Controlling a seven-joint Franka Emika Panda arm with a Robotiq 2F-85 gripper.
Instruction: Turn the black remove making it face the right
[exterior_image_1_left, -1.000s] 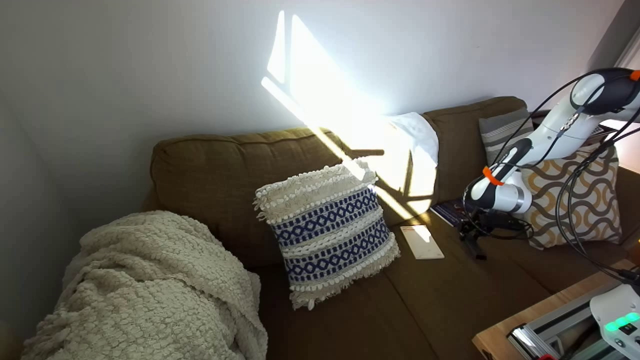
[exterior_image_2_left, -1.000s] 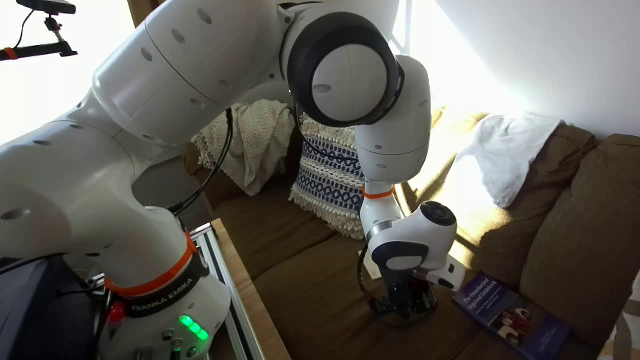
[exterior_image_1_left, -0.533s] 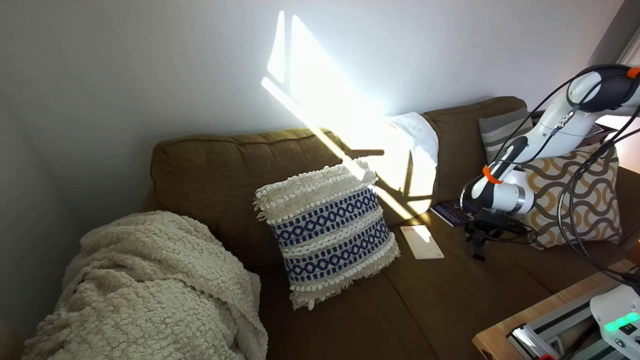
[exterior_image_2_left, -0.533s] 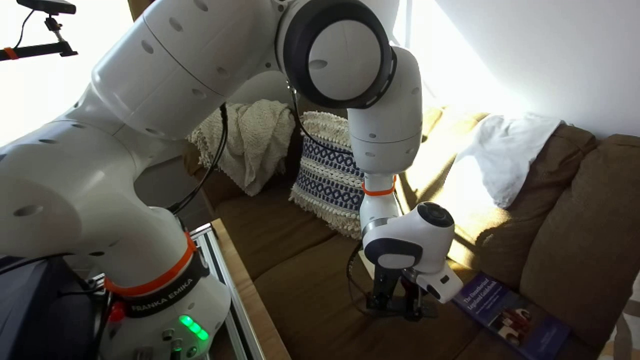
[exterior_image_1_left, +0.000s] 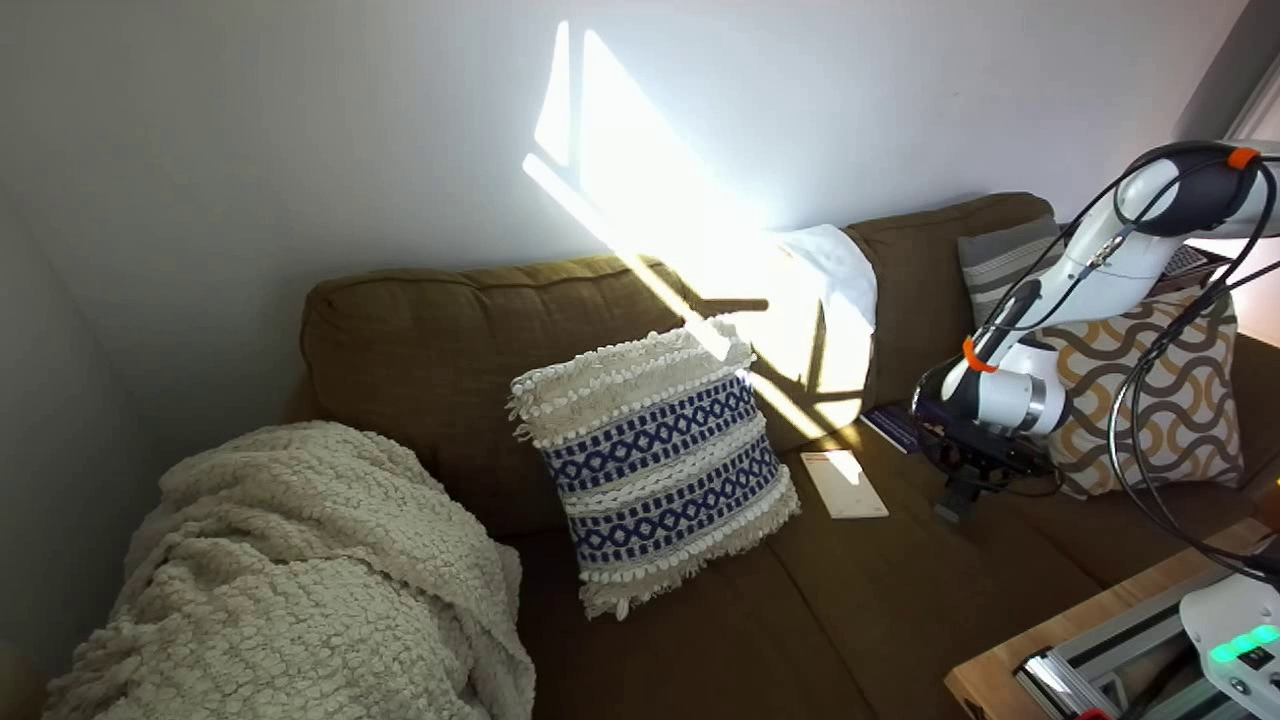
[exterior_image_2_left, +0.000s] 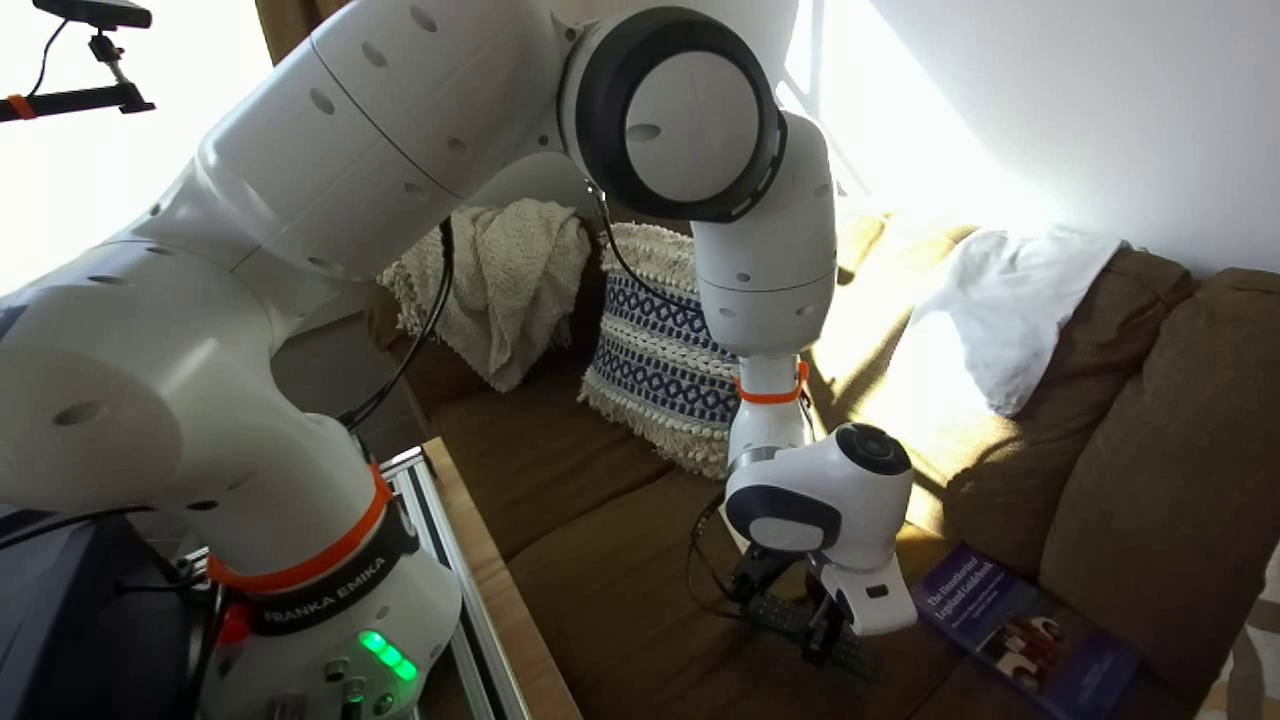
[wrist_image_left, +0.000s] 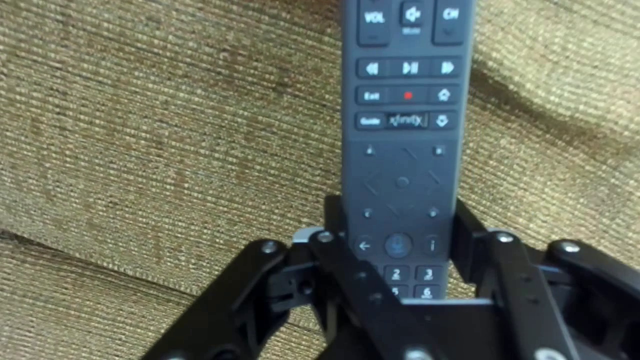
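Note:
The black remote (wrist_image_left: 405, 165) runs lengthwise up the wrist view, buttons facing the camera. My gripper (wrist_image_left: 398, 220) is shut on it, with one finger against each long side near the voice button. The number-key end is partly hidden behind the gripper. In an exterior view the gripper (exterior_image_2_left: 790, 620) is low over the brown couch seat, and the remote (exterior_image_2_left: 855, 660) sticks out past the fingers, slanting down to the right. In an exterior view the gripper (exterior_image_1_left: 962, 485) is small and dark. The remote seems just above the cushion; I cannot tell the exact gap.
A blue book (exterior_image_2_left: 1020, 630) lies on the seat beside the gripper. A white booklet (exterior_image_1_left: 845, 485) lies near it. A blue-and-white pillow (exterior_image_1_left: 670, 470) and a patterned pillow (exterior_image_1_left: 1150, 400) lean on the backrest. A wooden table edge (exterior_image_1_left: 1100, 615) borders the couch.
My gripper has turned with the remote in it. In an exterior view the remote goes from roughly level to slanting down to the right. The arm has shifted slightly.

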